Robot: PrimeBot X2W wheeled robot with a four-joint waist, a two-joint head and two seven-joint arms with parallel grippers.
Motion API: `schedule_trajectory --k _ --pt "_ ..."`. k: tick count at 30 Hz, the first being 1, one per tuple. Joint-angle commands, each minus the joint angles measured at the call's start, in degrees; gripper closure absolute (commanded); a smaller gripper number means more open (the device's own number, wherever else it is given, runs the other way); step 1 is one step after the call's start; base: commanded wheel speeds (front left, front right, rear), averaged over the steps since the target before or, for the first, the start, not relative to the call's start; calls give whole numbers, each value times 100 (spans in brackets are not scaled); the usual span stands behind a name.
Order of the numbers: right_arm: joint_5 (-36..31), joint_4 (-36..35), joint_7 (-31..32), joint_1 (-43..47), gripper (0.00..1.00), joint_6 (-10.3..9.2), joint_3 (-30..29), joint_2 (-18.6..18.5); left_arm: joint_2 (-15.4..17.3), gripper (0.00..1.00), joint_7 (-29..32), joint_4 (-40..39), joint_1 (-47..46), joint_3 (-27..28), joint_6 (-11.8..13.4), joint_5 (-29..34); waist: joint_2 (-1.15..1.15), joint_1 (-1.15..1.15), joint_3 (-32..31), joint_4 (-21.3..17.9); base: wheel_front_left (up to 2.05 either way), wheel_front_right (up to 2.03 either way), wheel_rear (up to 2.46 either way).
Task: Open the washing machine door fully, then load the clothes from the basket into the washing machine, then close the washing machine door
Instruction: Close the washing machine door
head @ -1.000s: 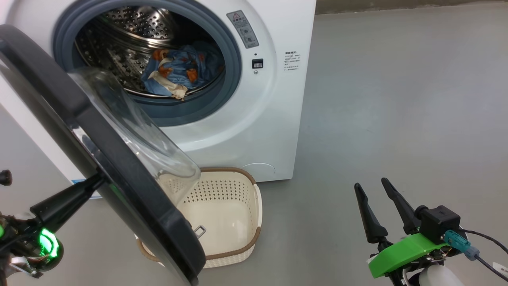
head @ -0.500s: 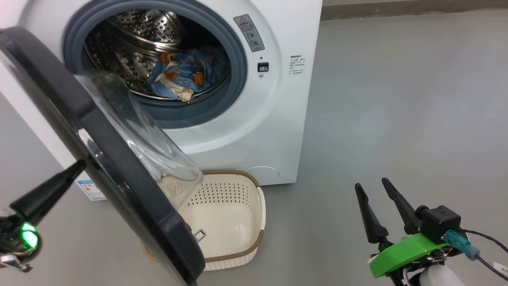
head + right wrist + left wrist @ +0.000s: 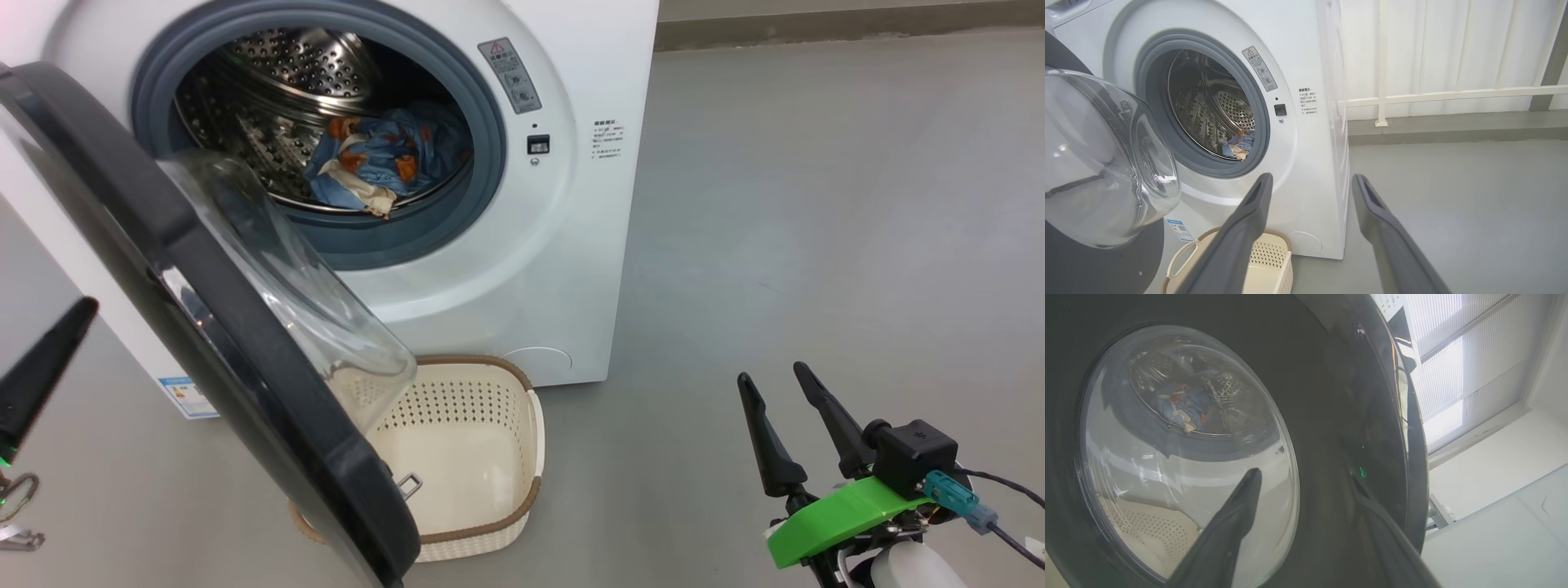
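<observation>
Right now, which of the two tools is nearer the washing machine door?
The left tool, open and pointing at the outer face of the washing machine door. The right tool hangs over the floor, well off to the other side.

The washing machine is white, with a grey ring and a shiny silver drum dotted with little holes. The washing machine door has a black rim and see-through glass. The clothes are light blue with orange-brown shapes. The basket is cream with tiny holes and a brown rim. The floor is grey.
</observation>
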Motion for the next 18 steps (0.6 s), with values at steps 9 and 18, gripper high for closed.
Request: schedule_trajectory --k 9,18 --pt "-56 -268 -70 -133 0 31 -12 -35 642 0 -2750 -657 856 -695 -45 1655 0 0 77 -107 0 0 0" --pt "-101 -322 -70 -156 0 31 -41 -51 1119 0 -5299 188 1217 -1875 -45 2306 0 0 136 -139 0 0 0"
